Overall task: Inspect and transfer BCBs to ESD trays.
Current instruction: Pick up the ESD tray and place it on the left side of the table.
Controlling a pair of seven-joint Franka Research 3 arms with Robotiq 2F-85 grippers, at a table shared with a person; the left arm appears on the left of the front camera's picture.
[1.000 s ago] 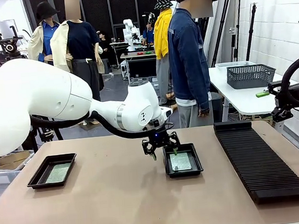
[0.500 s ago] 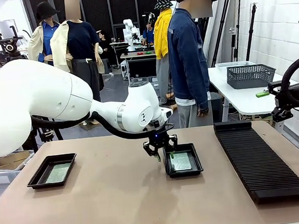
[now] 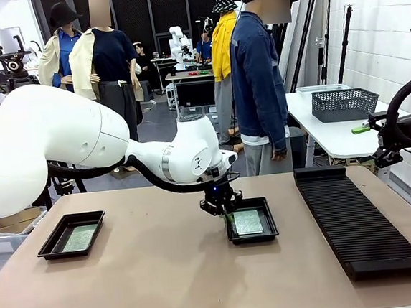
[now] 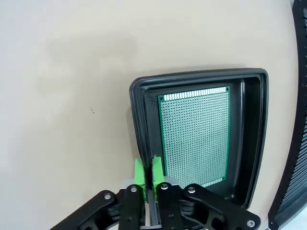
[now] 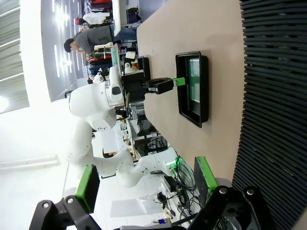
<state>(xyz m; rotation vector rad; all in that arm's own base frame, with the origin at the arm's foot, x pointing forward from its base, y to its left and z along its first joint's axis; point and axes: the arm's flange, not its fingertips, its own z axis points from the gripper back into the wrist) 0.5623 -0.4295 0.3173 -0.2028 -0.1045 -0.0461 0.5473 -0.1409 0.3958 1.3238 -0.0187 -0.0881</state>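
Two black ESD trays lie on the tan table. The middle tray (image 3: 253, 237) holds a green BCB (image 3: 248, 222); the left tray (image 3: 49, 248) holds another BCB (image 3: 80, 238). My left gripper (image 3: 223, 211) is down at the middle tray's left rim. In the left wrist view its green pads (image 4: 140, 171) are pressed together over that tray's (image 4: 259, 143) side wall, beside the perforated BCB (image 4: 194, 134). My right gripper (image 5: 146, 184) hangs open and empty off the table's right end, looking toward the middle tray (image 5: 204, 117) and the left gripper (image 5: 177, 81).
A long black ribbed rack (image 3: 355, 220) runs along the table's right side. A person (image 3: 257, 84) in a denim jacket stands at the far edge. A dark mesh basket (image 3: 344, 104) sits on a white table behind. Bare tabletop lies between the trays.
My left gripper's fingers have gone from spread wide to shut at the middle tray's left rim. The right arm and both trays have not moved.
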